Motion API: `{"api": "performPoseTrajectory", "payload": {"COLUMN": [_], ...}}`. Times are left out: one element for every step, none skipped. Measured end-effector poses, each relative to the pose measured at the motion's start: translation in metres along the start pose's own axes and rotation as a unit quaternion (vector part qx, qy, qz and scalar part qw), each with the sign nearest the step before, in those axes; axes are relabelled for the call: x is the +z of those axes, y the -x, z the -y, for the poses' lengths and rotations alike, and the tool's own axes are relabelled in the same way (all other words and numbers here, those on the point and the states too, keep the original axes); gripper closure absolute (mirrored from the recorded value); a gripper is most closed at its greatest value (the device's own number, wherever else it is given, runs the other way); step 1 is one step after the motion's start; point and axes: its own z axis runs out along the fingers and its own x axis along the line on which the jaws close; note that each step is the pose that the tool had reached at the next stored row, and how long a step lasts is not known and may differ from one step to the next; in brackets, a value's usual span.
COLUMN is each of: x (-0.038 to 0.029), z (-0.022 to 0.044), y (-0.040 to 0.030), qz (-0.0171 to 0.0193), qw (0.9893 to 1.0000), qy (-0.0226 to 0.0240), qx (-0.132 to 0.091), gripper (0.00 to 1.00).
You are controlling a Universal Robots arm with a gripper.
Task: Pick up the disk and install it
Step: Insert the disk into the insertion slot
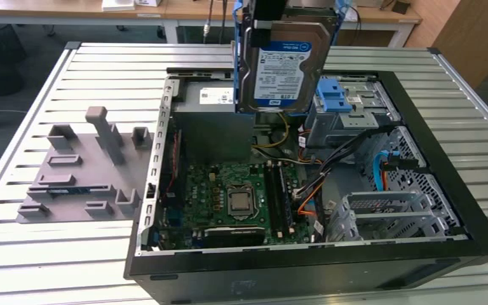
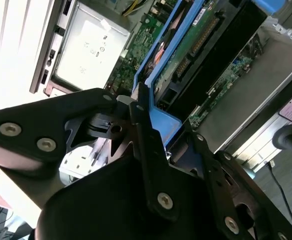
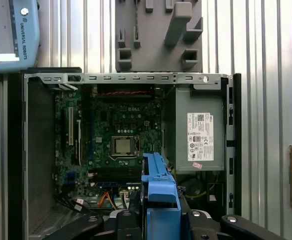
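The fingers (image 2: 143,135) are clenched on the disk (image 1: 282,63), pinching the blue plastic carrier at its upper end. The disk hangs straight down from them on edge. In the exterior view its blue-and-white label faces the camera and blue rails run down both long sides. In the second wrist view one blue rail passes right between the fingers, with the disk's green circuit board stretching away beyond them.

Below the fingers an open computer case (image 1: 447,190) lies on its side on the slatted metal bench (image 1: 23,254). The disk is held in the air above the case, not seated in any bay. Directly under the fingers in the first wrist view is the gap between the motherboard (image 3: 116,135) and the grey power supply (image 3: 198,135) with its white sticker. The carrier's blue end (image 3: 158,190) sticks out from the fingers over that spot.

Lower than the fingers and just to the exterior view's right of the hanging disk sits the metal drive cage (image 1: 342,95) with blue tabs, inside the case. Well apart from the fingers, on the exterior view's left, a grey plastic fixture plate (image 1: 83,171) lies on the bench beside the case.
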Motion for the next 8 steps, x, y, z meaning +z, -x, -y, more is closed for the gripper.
{"api": "performPoseTrajectory", "payload": {"x": [0.0002, 0.0006, 0.0011, 0.0018, 0.0026, 0.0034, 0.0045, 0.0054], "z": [0.0034, 0.0063, 0.008, 0.0087, 0.009, 0.0092, 0.0094, 0.0095], "y": [0.0001, 0.0001, 0.0, -0.0005, -0.0017, -0.0034, -0.0057, -0.0082], "qz": [0.0, 0.0, 0.0, 0.0001, -0.0001, -0.0001, 0.0, 0.0], "qw": [1.0, 1.0, 1.0, 1.0, 1.0, 1.0, 1.0, 1.0], "qy": [0.0, 0.0, 0.0, 0.0, 0.0, 0.0001, 0.0, 0.0], "qx": [0.0, 0.0, 0.0, 0.0, 0.0, 0.0, 0.0, 0.0], "gripper": [0.64, 0.64, 0.64, 0.64, 0.64, 0.64, 0.64, 0.64]}}
